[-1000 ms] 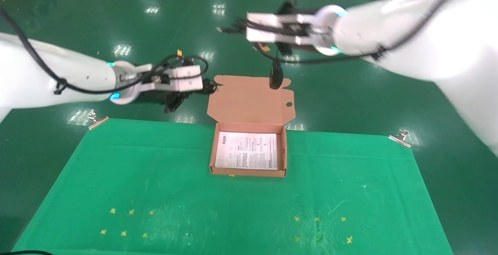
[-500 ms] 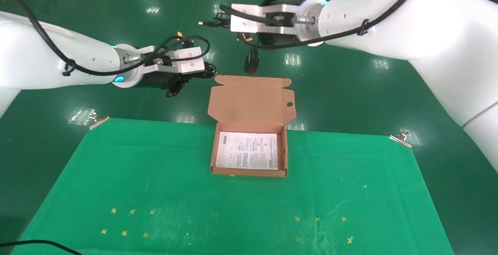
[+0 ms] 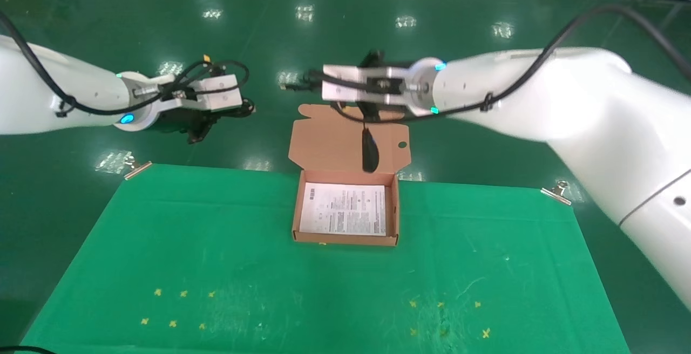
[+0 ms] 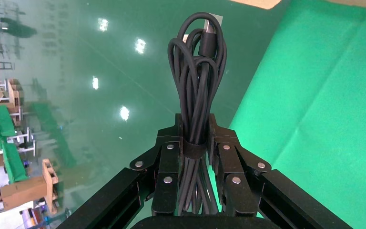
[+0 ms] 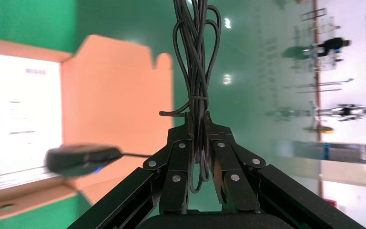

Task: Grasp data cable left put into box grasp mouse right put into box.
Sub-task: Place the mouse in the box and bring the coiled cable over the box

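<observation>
Green cloth covers the desk, where the shallow cardboard box (image 3: 345, 211) lies open at the far edge; the right gripper (image 5: 198, 125), clamping the cord, has swung the oval black mouse (image 3: 369, 150) back over its lid, ready to lower. The left gripper (image 4: 194, 128), off the far-left corner, still pinches the bundled black data cable (image 4: 198, 67).
</observation>
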Tool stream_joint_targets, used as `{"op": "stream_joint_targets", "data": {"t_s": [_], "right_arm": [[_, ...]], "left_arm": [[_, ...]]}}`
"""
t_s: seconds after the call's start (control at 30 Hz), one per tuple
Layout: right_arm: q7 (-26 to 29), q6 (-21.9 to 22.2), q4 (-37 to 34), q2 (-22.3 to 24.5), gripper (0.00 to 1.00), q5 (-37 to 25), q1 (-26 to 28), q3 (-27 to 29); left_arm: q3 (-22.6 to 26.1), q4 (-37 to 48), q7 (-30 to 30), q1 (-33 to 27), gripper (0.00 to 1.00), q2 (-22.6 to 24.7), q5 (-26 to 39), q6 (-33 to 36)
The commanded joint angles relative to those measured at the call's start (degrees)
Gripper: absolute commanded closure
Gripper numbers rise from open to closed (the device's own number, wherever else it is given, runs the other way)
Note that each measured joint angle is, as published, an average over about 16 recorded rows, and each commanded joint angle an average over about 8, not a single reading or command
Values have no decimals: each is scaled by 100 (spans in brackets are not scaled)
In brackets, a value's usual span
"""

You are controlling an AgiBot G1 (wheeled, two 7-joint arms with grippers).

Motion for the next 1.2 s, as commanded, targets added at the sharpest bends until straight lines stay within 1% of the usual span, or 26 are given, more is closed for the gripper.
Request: {"op": "stream_joint_targets", "data": {"t_s": [0.03, 0.4, 0.8, 1.0, 1.2], "right_arm": [[2, -23, -16, -7, 100, 59, -84, -41], [-192, 108, -111, -82, 100, 482, -290, -293], [-441, 273, -9, -111, 100, 1150, -480, -674], [-388, 304, -151, -108, 100, 1483, -581, -835], [-144, 318, -596, -108, 100, 1841, -756, -988]], "left_arm": [[24, -29, -57, 28, 100, -27, 73, 38], [32, -148, -160, 60, 100, -54, 141, 83], [33, -182, -187, 68, 100, -63, 156, 95], [33, -187, -191, 70, 100, -64, 159, 97], [33, -190, -194, 70, 100, -65, 160, 98]]}}
